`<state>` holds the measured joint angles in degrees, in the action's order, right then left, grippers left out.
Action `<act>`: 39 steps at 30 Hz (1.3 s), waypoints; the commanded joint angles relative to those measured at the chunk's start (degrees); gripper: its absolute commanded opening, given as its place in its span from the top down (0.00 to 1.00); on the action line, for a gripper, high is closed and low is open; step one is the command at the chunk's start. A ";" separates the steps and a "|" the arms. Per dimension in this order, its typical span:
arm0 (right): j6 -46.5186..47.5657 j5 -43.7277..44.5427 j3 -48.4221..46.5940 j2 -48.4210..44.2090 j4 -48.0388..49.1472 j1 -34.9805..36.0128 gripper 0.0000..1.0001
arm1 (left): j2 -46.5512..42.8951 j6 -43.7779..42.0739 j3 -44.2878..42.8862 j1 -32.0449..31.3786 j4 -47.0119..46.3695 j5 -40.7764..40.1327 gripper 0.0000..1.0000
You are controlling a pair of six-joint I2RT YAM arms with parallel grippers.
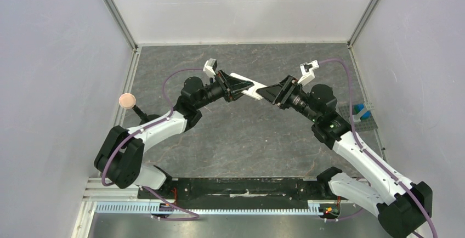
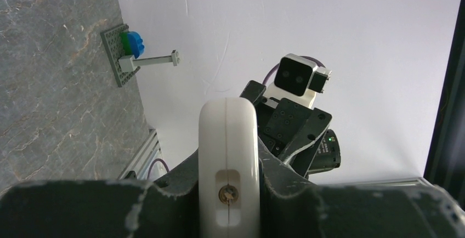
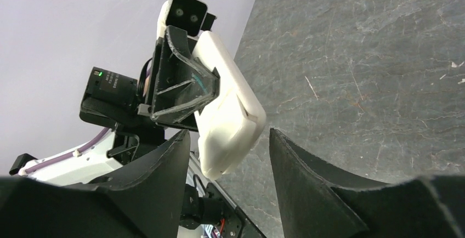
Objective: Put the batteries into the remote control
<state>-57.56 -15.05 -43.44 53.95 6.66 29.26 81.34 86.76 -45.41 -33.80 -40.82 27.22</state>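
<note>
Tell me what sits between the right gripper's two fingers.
The free end of the remote control, with a gap on each side; the right gripper is open. The right wrist view shows it.

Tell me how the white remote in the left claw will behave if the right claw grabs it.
The remote control looks like a rigid plastic shell, so it should stay stiff. Its smooth, rounded edges could be slippery, so it may pivot in the left claw if the right claw pushes its free end. Small and slim, it is probably light.

Robot lab test cell: white walls, grey tabletop.
</note>
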 commanded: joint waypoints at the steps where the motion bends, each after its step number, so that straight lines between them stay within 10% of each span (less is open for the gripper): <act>1: -0.51 -0.97 1.03 0.35 2.26 0.01 0.44 | -2.30 4.43 -2.67 0.45 -2.45 1.30 0.98; 39: -7.71 -5.23 5.92 7.28 12.64 -0.54 0.66 | 1.21 7.46 -7.77 0.32 -12.02 8.16 0.98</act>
<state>-66.13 -19.11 -40.14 59.02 20.80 28.60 82.43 88.58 -48.75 -32.42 -41.10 30.85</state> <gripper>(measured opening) 0.361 0.293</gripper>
